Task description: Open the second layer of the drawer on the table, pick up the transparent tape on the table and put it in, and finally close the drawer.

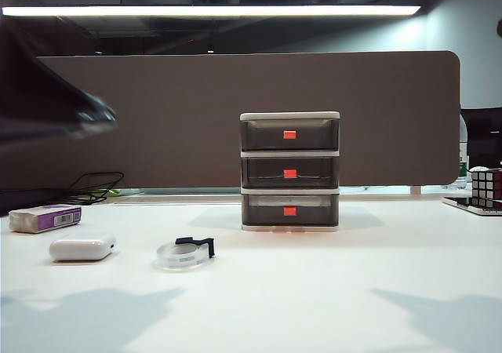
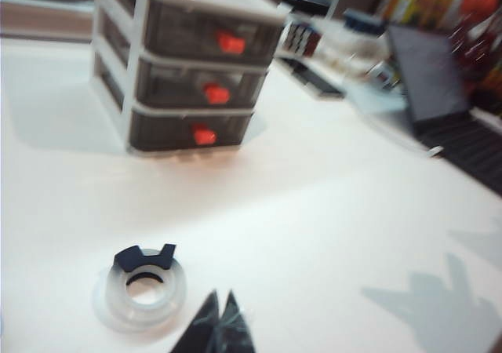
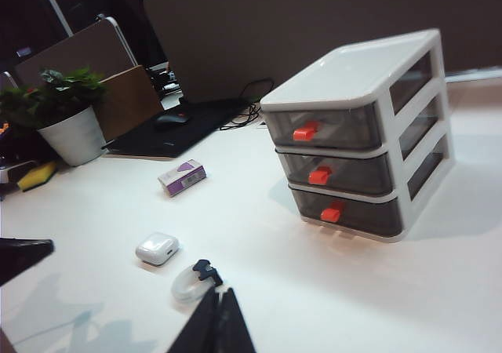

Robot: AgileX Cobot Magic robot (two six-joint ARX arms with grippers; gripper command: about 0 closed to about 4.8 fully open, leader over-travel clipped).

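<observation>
We see the drawer standing upright at the back of the white surface, all three tiers pushed in; the second layer of the drawer is closed, its red-orange handle facing front. The transparent tape lies flat on the surface, well apart from the cabinet, with the white rounded case just beside it and a purple-labelled box farther back. Our left hand hovers near the tape with fingertips nearly together. Our right hand is closed and empty, above the surface.
</observation>
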